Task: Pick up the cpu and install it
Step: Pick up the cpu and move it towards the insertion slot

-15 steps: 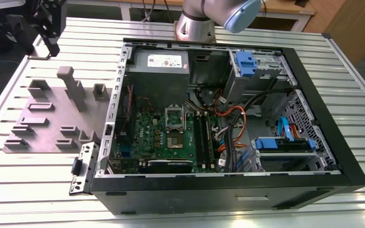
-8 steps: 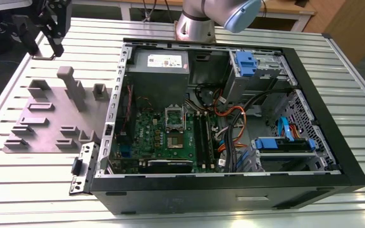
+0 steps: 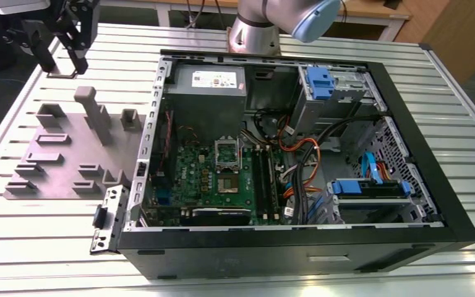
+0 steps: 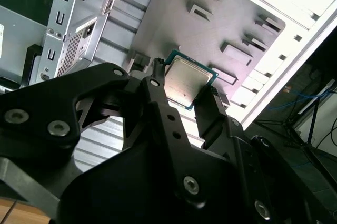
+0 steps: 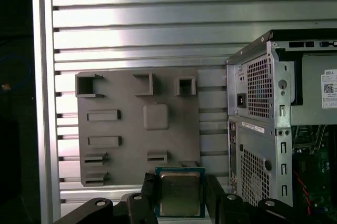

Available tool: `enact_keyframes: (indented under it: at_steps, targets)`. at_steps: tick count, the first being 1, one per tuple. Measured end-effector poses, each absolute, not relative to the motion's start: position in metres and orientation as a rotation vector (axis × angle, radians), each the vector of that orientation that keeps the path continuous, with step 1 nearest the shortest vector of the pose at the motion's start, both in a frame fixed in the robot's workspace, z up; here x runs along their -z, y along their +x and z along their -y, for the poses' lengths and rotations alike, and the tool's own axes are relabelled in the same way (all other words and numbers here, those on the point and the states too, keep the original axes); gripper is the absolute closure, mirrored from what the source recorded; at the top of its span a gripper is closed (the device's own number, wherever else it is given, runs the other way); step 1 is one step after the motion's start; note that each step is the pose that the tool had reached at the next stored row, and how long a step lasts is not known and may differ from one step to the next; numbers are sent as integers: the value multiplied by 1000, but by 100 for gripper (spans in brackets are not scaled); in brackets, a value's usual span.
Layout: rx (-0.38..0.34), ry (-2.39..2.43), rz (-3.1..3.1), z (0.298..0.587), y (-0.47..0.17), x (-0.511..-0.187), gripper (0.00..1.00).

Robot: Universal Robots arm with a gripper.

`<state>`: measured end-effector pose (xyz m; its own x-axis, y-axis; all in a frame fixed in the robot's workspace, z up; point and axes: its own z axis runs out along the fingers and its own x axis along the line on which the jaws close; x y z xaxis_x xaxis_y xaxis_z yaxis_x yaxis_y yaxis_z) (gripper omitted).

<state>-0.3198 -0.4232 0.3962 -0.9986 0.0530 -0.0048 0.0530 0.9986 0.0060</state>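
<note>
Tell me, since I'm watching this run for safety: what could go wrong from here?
1. The fingers clamp the chip by two thin edges only, above the grey tray; it could slip or tilt.
2. The green board lies low inside the computer case, beside orange cables; the fingers might catch a wall or cable going in.
</note>
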Motion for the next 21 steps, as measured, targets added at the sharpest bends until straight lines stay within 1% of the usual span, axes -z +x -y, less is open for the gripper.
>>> enact_keyframes:
  at_steps: [21]
  targets:
    - [-7,83,-3135,423,-315,-396,53]
